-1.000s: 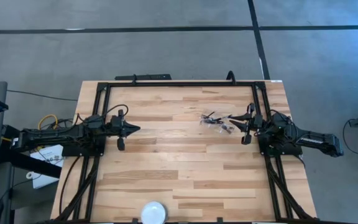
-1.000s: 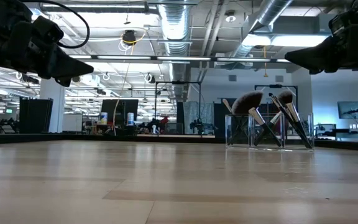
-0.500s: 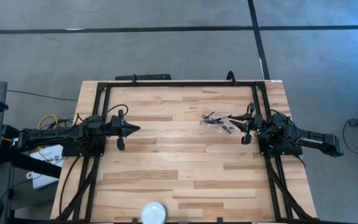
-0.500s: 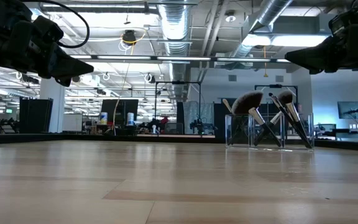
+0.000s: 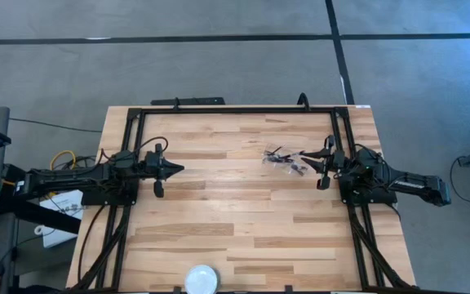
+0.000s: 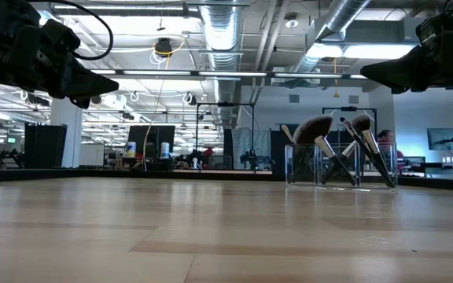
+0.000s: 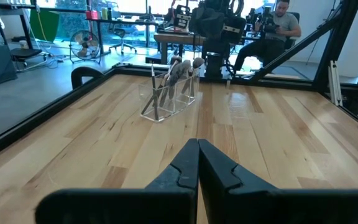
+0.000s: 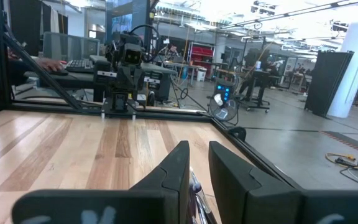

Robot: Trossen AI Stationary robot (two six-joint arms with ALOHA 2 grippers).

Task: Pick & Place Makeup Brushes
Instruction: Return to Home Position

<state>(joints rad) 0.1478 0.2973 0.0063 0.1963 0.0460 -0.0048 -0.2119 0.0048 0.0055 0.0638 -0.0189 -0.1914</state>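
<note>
**Brushes upright in the clear holder, both grippers raised over the table's sides**

The left gripper (image 5: pixel 175 170) hangs above the left side of the wooden table (image 5: pixel 235 212), pointing inward toward the other arm; its two dark fingers (image 7: pixel 182 168) are clenched tip to tip, with nothing between them; in the low view it sits well clear of the tabletop.

The right gripper (image 5: pixel 306 155) hangs over the opposite side at much the same height, pointing back at the left one; its fingers (image 8: pixel 178 165) stand a narrow gap apart, released, gripping nothing that can be made out; a small pale sliver shows low in that gap, too small to identify.

The makeup brushes (image 6: pixel 343 149) stand bunched in a clear holder (image 7: pixel 180 102), handles down and heads up, leaning against one another; two wide fluffy heads rise highest, with thinner brushes crossing beside them; the holder rests on the table just ahead of the right gripper's tips and below them; from the left gripper it lies well ahead across the table, a little off its line toward the far edge; neither gripper touches the holder or any brush.

A round white dish (image 5: pixel 201 278) sits at the near edge, well apart from both grippers and somewhat nearer the left; a person (image 7: pixel 281 18) sits beyond the table, behind the right arm's base.
</note>
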